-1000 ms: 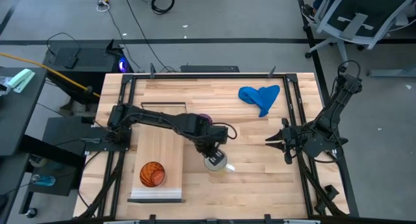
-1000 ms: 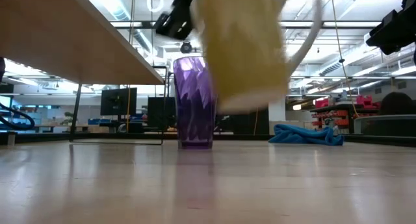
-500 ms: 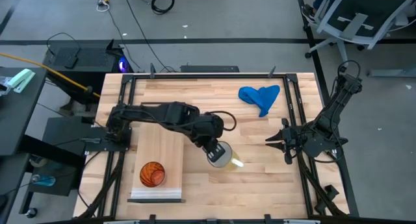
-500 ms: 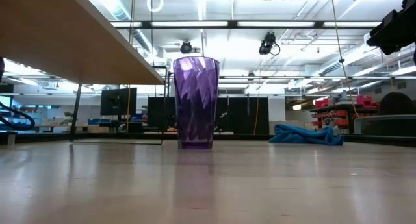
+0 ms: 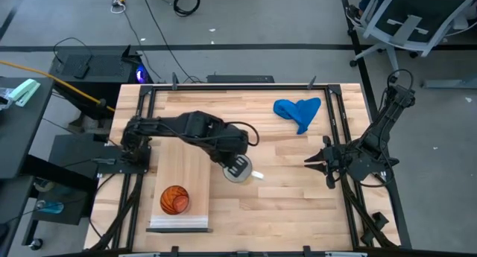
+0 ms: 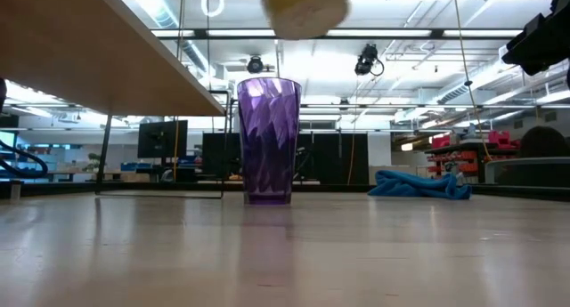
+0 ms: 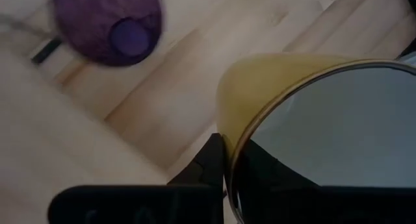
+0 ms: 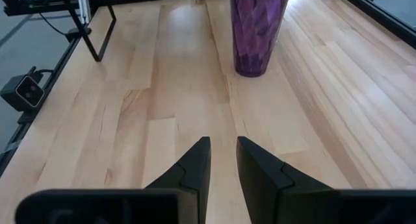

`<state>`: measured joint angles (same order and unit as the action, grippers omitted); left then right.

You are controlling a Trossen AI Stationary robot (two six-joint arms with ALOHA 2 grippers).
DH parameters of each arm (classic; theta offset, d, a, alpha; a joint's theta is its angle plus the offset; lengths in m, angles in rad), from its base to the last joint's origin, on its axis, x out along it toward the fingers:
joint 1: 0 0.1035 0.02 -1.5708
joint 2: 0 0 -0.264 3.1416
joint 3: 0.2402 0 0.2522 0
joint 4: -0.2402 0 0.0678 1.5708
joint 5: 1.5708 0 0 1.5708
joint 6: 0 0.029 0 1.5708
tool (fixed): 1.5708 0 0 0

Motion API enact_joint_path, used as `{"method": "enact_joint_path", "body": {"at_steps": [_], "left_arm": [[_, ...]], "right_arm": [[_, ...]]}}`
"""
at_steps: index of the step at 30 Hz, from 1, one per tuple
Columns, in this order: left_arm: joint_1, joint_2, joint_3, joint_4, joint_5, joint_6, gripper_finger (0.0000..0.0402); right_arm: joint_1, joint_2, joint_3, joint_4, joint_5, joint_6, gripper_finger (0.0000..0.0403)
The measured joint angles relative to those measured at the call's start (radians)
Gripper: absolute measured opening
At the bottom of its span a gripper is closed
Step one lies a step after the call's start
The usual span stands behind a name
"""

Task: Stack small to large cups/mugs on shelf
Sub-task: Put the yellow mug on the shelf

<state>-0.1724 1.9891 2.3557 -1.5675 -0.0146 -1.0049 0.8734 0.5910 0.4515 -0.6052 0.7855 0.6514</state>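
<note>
My left gripper (image 5: 237, 166) is shut on the yellow mug (image 5: 240, 172), which is held high over the middle of the table, just right of the shelf (image 5: 182, 164). In the low view the mug's bottom (image 6: 301, 9) hangs above the purple tumbler (image 6: 268, 140), which stands upright on its base on the tabletop; it also shows in the left wrist view (image 7: 107, 23). The orange-red cup (image 5: 174, 200) stands on the shelf's near end. My right gripper (image 5: 309, 162) waits at the table's right, open with a narrow gap and empty (image 8: 223, 162). My left gripper pinches the mug's wall at the rim (image 7: 229, 143), one finger (image 7: 209, 160) outside and one inside the mug. The fingers come from above, pointing down. The mug is lifted clear of the table, mouth up, its handle (image 5: 256, 175) toward the table's right.
A crumpled blue cloth (image 5: 298, 110) lies at the far right of the table. The shelf board (image 6: 89, 58) stands raised on a thin dark frame at the left. Bare tabletop lies between the mug and my right gripper.
My left gripper has carried the mug up off the table's near middle, then toward the far edge and a little left, nearer the shelf and the purple tumbler. The tumbler, the orange-red cup and my right arm have kept still.
</note>
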Motion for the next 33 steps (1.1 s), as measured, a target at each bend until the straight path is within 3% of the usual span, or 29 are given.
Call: {"method": "enact_joint_path", "body": {"at_steps": [22, 28, 33], "left_arm": [[0.014, -0.197, -0.018, 0.0, -0.126, -0.118, 0.0024], [0.02, -0.301, -0.214, -0.006, -0.078, -0.165, 0.0024], [0.013, -0.456, -0.391, -0.005, -0.073, -0.309, 0.0024]], "right_arm": [[0.0, 0.046, 0.0, -0.009, -0.009, 0.026, 0.0083], [0.0, 0.071, 0.0, -0.01, -0.013, 0.06, 0.0083], [0.0, 0.091, 0.0, -0.008, -0.017, 0.064, 0.0083]]}}
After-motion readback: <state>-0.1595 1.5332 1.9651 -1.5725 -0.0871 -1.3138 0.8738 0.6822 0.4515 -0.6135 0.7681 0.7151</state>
